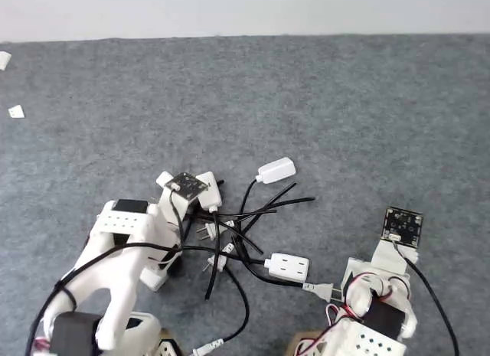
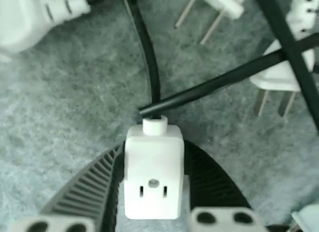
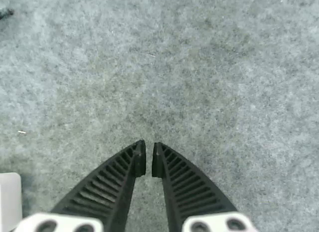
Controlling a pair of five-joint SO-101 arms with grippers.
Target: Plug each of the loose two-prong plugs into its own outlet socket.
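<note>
My left gripper [image 2: 154, 154] is shut on a white outlet socket [image 2: 152, 172], its slots facing the camera and its black cord [image 2: 149, 57] running away over the carpet. In the high view this socket [image 1: 210, 189] sits at the left arm's tip. Two loose white two-prong plugs [image 2: 219, 5] [image 2: 279, 77] lie just beyond it, seen in the high view as plugs [image 1: 205, 232] [image 1: 222, 258] among tangled black cords. Three more sockets [image 1: 276, 171] [image 1: 289, 266] lie on the carpet. My right gripper [image 3: 148, 159] is shut on nothing, above bare carpet.
Another plug [image 1: 321, 289] lies by the right arm's base, and one more [image 1: 207, 346] sits at the front edge. Black cords [image 1: 253, 210] cross between the arms. Grey carpet [image 1: 344, 103] lies open toward the back. Small white scraps [image 1: 15, 111] rest at the far left.
</note>
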